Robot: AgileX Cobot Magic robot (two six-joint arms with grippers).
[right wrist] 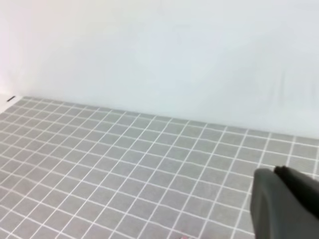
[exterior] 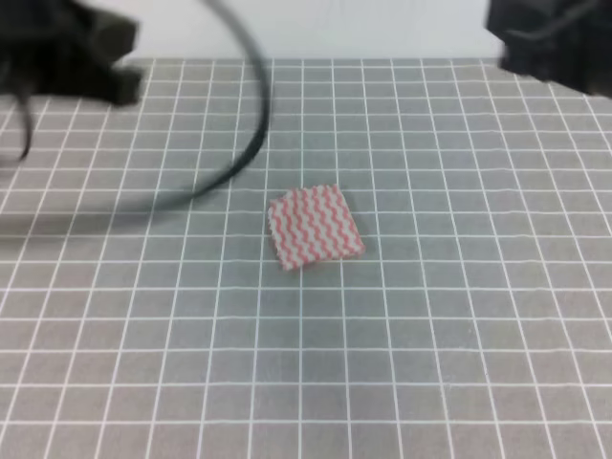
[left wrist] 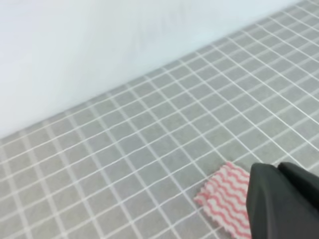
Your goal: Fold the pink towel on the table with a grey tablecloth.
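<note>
Jaws: both arms raised at the far corners; open or closed cannot be told. Left gripper [exterior: 120,81] and right gripper [exterior: 521,48] hold nothing. Pink towel [exterior: 315,228]: folded, mid-tabletop [exterior: 459,335], well apart from both. Step, judged: towel folded, arms withdrawing. Next calls for drawing the arms back, leaving the towel as it is.

Pink-and-white wavy striped towel [exterior: 315,227] on a grey tablecloth [exterior: 430,335] gridded with thin white lines; black grippers

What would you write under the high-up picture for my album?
A small pink towel lies folded on the grey gridded tablecloth, with both robot arms parked at the far corners.
</note>
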